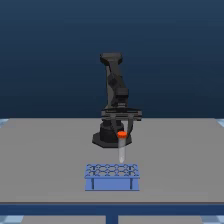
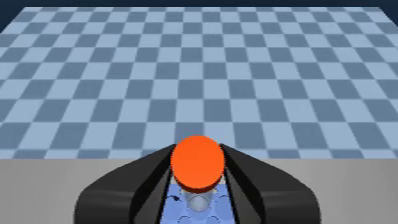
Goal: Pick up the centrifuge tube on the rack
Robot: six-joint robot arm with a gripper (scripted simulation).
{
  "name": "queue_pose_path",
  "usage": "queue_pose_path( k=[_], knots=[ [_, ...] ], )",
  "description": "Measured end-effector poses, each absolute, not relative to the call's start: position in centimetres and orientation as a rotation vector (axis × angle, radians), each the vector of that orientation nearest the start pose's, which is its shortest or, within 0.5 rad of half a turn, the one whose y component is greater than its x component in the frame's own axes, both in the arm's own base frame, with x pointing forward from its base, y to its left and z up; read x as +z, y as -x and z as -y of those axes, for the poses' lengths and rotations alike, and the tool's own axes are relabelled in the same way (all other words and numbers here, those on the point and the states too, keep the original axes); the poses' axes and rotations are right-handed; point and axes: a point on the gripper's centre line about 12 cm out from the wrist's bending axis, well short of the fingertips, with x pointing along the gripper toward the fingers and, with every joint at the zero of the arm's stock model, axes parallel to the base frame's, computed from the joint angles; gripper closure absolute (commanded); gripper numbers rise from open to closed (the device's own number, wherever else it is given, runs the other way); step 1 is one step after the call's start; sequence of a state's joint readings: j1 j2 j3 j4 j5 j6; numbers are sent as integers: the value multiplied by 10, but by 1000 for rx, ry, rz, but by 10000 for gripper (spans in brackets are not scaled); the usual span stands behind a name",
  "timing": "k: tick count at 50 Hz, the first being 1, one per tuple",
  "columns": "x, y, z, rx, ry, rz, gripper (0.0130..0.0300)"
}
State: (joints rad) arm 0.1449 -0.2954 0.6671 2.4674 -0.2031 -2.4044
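Note:
The centrifuge tube [image 1: 121,148] is a pale whitish tube with an orange-red cap, hanging upright just above the blue rack [image 1: 112,176]. Its lower end is about level with the rack's top, over the side toward the exterior view's right. My gripper [image 1: 122,131] is shut on the tube at the cap. In the wrist view the orange cap of the tube [image 2: 197,162] sits between the two black fingers [image 2: 133,185], with the blue rack [image 2: 182,212] showing below it. Whether the tube's tip is still inside a hole I cannot tell.
The rack stands near the front edge of a grey table [image 1: 45,160]. The arm's dark base [image 1: 106,137] sits on the table behind the rack. A blue checkered floor [image 2: 195,75] lies beyond the table's edge.

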Motion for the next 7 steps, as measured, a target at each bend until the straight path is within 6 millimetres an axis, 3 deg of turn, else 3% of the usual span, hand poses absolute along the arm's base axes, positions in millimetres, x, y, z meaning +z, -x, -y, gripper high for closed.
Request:
queue_pose_path(
  k=[7],
  knots=[
    [263, -349, -36, -1, 0, -527, 300]
  ],
)
